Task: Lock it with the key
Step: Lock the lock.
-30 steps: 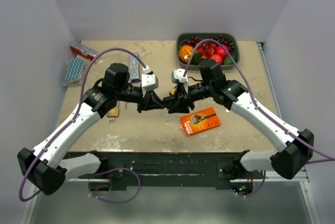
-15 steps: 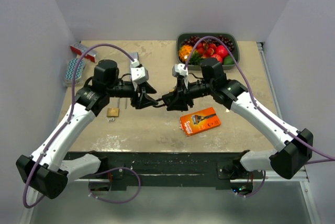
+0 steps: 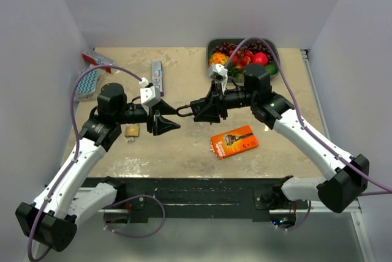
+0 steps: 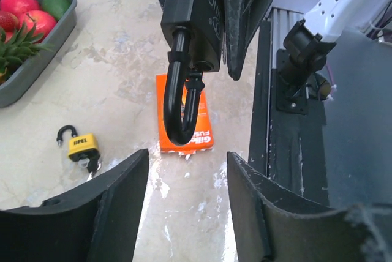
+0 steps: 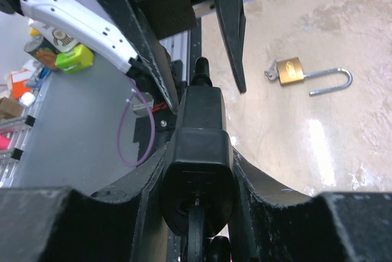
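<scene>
Right gripper (image 3: 197,110): clamped on the body of the black padlock (image 4: 191,11). It holds the lock off the table (image 3: 184,155), with the shackle (image 4: 174,112) pointing out past its fingertips toward the left arm.

Left gripper (image 3: 168,120): fingers apart, nothing between them, just short of the shackle's bend and slightly below it.

In the left wrist view we read the shackle as popped. The long leg is seated in the body and the short leg ends just outside its hole, so we judge the lock not yet closed. At the other end of the body, toward the right wrist, something dark sits at the keyhole. We cannot tell whether it is the key.

A brass padlock (image 5: 290,71) with its shackle open lies on the table below the left gripper, off to one side of its fingers. We take it as not part of this step. An orange pack (image 3: 234,141) lies below the right gripper.

Step in hand, our judgement: seat the shackle. To do it well:
- Check that the short leg faces its hole before pressing.
- Set the left fingers square on the bend.
- Push straight along the legs toward the right gripper, with no sideways load.
- Brace the right grip against the push, since a slip there would twist the body.
</scene>
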`<state>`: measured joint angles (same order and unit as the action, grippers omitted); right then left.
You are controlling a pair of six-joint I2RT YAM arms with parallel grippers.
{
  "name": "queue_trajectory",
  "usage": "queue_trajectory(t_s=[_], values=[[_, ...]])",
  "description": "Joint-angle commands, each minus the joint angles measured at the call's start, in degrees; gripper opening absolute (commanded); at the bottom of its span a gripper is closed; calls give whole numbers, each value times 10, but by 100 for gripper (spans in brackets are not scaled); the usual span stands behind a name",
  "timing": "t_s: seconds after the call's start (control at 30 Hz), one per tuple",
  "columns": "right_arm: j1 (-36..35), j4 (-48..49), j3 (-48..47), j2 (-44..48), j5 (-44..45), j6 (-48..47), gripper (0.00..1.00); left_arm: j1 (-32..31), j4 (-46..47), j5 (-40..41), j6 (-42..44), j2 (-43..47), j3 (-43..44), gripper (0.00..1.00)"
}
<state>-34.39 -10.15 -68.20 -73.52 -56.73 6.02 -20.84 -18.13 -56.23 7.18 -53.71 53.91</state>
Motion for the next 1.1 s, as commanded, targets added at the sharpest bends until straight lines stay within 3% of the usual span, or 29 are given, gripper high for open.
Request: queue_trajectory(t_s=[0.0, 0.23, 0.43, 0.67, 0.73, 0.93, 1.07], values=[[0, 99, -12, 35, -33, 57, 0, 4, 171, -34, -132, 15, -25, 53], [0, 100, -8, 49, -32, 63, 0, 4, 295, -55, -238, 5, -35, 41], [0, 131, -4, 51, -28, 79, 0, 3, 313, -81, -264, -7, -35, 27], [0, 134, -5, 50, -29, 78, 0, 3, 283, -81, -253, -14, -30, 40], [-1, 134, -5, 50, -30, 76, 0, 3, 282, -80, -252, -14, -30, 35], [-1, 125, -11, 45, -29, 60, 0, 3, 283, -100, -260, -26, -18, 0], [-2, 71, -22, 43, -21, -16, 0, 3, 229, -107, -219, -26, 5, 0]])
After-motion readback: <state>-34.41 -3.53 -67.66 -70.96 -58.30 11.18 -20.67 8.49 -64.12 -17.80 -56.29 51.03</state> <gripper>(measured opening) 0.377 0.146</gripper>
